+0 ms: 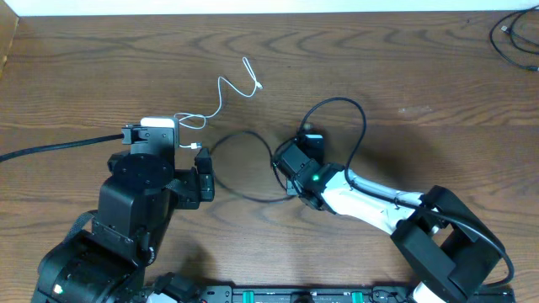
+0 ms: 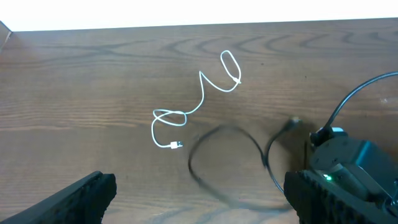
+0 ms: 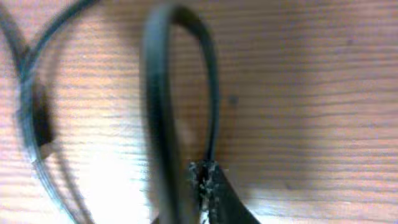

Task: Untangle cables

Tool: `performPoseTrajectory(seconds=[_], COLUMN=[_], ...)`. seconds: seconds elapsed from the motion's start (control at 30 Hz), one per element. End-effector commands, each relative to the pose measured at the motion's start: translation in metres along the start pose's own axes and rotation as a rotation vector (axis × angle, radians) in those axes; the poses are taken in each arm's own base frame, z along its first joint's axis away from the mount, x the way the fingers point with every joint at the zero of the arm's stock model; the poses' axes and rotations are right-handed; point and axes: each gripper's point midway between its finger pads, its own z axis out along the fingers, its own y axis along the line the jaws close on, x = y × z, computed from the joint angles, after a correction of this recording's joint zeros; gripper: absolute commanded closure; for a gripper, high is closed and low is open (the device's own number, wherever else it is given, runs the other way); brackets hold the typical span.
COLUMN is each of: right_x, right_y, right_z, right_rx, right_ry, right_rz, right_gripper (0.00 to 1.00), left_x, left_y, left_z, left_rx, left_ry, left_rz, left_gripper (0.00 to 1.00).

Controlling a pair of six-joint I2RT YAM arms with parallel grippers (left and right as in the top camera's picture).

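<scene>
While your right gripper (image 3: 206,180) is pinched together on the black cable (image 1: 242,133), its wrist view shows that cord rising from the tips in a narrow, blurred loop. From above, the rest of the black cable curves in a wide open ring on the brown wood-grain bench (image 1: 421,76), lying between your two arms.

Your left gripper (image 2: 200,183) has its fingers spread wide apart and holds nothing. It hovers above the bench, pointing toward the far edge.

Just ahead of it lies the white cable (image 2: 202,99), a short thin cord in loose curls. One small plug rests just beside the left side of the black ring. The other end trails away toward the far edge. The two cables do not cross anywhere you can see.

More dark cords (image 1: 515,38) sit at the far right corner, well apart from both.
</scene>
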Motion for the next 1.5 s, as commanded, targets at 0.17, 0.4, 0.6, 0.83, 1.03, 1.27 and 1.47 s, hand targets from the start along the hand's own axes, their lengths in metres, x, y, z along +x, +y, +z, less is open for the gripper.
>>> performPoseTrajectory(seconds=[0.17, 0.4, 0.6, 0.83, 1.03, 1.27, 1.47], right_x=[-0.020, -0.061, -0.049, -0.067, -0.114, -0.186, -0.194], right_y=[-0.098, -0.233, -0.365, -0.433, -0.455, -0.421, -0.441], right_z=[-0.029, -0.115, -0.206, -0.251, -0.282, -0.301, -0.327], right_rx=[0.251, 0.584, 0.879, 0.663, 0.589, 0.347, 0.534], right_ry=[0.020, -0.163, -0.319, -0.544, -0.741, -0.949, -1.018], right_rz=[0.093, 0.317, 0.713, 0.986, 0.782, 0.464, 0.376], right_gripper=[0.99, 0.99, 0.99, 0.99, 0.99, 0.99, 0.99], left_x=[0.000, 0.001, 0.001, 0.000, 0.000, 0.001, 0.001], left_y=[0.003, 0.002, 0.002, 0.002, 0.002, 0.002, 0.002], left_z=[0.000, 0.000, 0.000, 0.000, 0.000, 0.000, 0.000], left_rx=[-0.012, -0.010, -0.010, -0.010, -0.010, -0.010, -0.010], left_ry=[-0.001, 0.000, 0.000, -0.001, -0.001, 0.001, 0.002], left_rz=[-0.001, -0.046, -0.046, -0.046, -0.046, -0.045, -0.045], left_gripper=[0.07, 0.07, 0.07, 0.07, 0.07, 0.07, 0.07])
